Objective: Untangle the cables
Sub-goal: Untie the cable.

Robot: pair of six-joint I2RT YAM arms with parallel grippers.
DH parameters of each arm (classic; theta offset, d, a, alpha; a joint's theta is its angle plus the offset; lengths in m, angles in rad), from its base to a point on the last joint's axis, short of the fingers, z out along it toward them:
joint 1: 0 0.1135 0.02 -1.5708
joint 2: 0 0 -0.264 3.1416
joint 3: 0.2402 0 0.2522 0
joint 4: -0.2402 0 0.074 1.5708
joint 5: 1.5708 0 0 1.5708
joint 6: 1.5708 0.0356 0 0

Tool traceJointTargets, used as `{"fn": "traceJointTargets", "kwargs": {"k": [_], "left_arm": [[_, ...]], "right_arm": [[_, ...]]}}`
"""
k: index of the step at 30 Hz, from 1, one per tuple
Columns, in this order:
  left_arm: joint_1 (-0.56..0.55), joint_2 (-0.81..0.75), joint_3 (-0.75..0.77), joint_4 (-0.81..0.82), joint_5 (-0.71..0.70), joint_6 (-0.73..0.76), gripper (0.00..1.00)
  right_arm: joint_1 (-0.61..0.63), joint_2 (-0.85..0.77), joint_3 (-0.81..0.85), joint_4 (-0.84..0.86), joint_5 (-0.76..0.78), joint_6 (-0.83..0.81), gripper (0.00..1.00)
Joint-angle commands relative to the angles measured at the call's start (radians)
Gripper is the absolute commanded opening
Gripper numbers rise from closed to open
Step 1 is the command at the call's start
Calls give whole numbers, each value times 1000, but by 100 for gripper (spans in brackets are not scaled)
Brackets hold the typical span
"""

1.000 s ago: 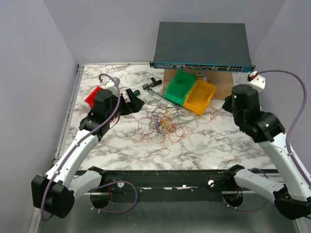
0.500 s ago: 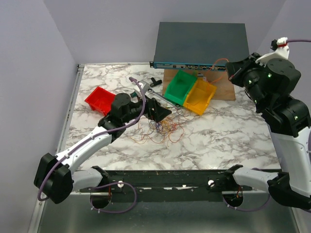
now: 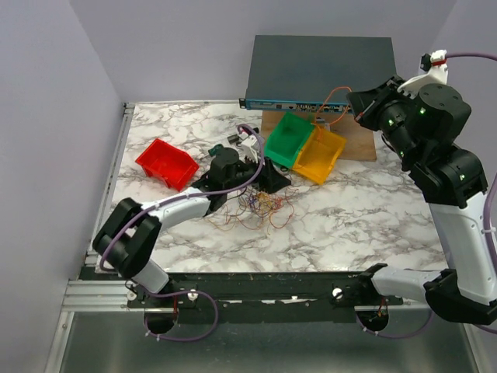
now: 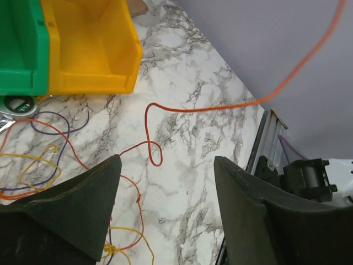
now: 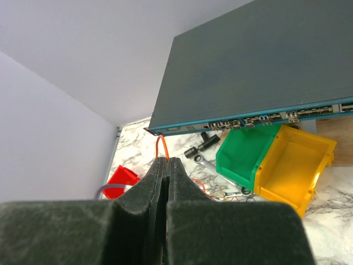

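Under left gripper (image 4: 166, 163), spread, cables (image 3: 260, 206) partly hidden; right gripper (image 5: 167, 161) pinches orange wire (image 4: 193, 110).

- Bright, even and diffuse; lit from above.
- Only soft, pale shadows on the surface (image 3: 349, 225).
- Sharp in the top view.
- Slightly soft and out of focus close to the lens: left tool (image 4: 165, 165), right tool (image 5: 166, 161).

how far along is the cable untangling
Early. Nothing looks sorted: the yellow bin is bare. In hand: right pincer shut on one orange cable, raised high; left pincer open over the tangle of cables. Left: that whole tangle, on the table.
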Motion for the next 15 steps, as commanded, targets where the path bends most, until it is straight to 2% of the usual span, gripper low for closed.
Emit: {"fn": "traceJointTargets", "kwargs": {"k": [1,4,7,9,10,11,15], "left_arm": [[-17,130,35,184,11,-148,66],[-35,208,66,230,23,-193,61],[-44,264,96,244,25,-211,49],[-45,292,110,255,28,-229,27],[-45,302,115,267,35,-234,10],[-44,312,118,281,39,-241,0],[-41,325,129,342,82,-252,0]], "right_arm": [[-1,-14,-19,40,-21,11,1],[-1,-17,-25,43,-17,14,1],[-1,-22,-30,40,-7,19,1],[-1,-26,-38,40,-3,19,1],[0,-29,-44,40,-1,20,1],[-1,-30,-50,39,2,21,1],[-1,-48,-92,34,18,24,1]]}}
